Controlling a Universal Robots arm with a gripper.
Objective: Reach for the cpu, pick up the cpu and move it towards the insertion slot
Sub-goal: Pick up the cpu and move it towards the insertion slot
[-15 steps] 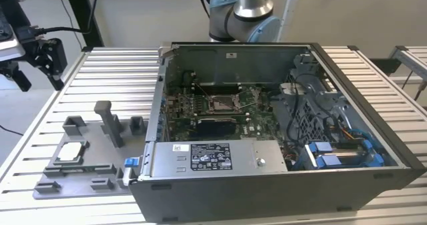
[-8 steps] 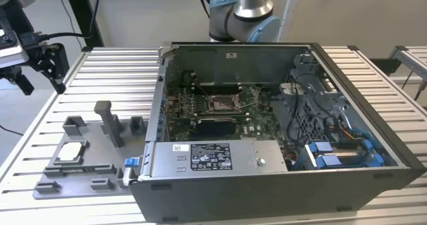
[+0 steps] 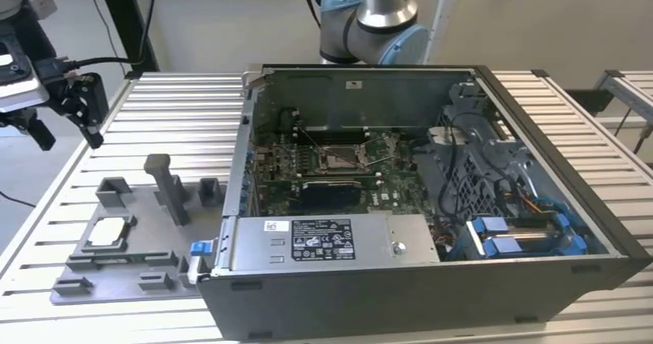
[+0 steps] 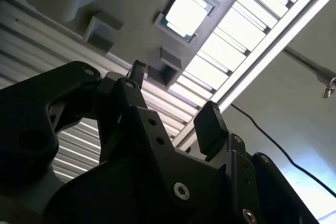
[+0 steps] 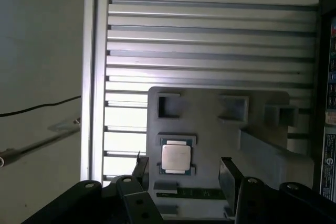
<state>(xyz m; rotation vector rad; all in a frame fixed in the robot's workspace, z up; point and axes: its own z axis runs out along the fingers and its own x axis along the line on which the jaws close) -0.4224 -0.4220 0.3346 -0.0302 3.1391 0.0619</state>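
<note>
The cpu [image 3: 109, 233] is a small silvery square lying flat in a pocket of the grey fixture plate [image 3: 76, 271] on the slatted table, at the exterior view's left. My gripper [image 3: 72, 140] hangs well above the table, behind the fixture, open with nothing between its fingers. Both wrist views look down past the black fingers [image 5: 229, 176] at the cpu [image 5: 175, 157] [image 4: 185, 13] below the gripper [image 5: 184, 174] [image 4: 173, 98]. The insertion slot [image 3: 340, 157] is the metal-framed socket on the motherboard inside the open computer case.
The open computer case [image 3: 408, 283] takes up the table's middle and right. Grey upright blocks [image 3: 168, 187] stand on the fixture between the cpu and the case wall. The arm's base [image 3: 372, 23] rises behind the case. A cable [image 5: 37, 107] lies on the floor beyond the table edge.
</note>
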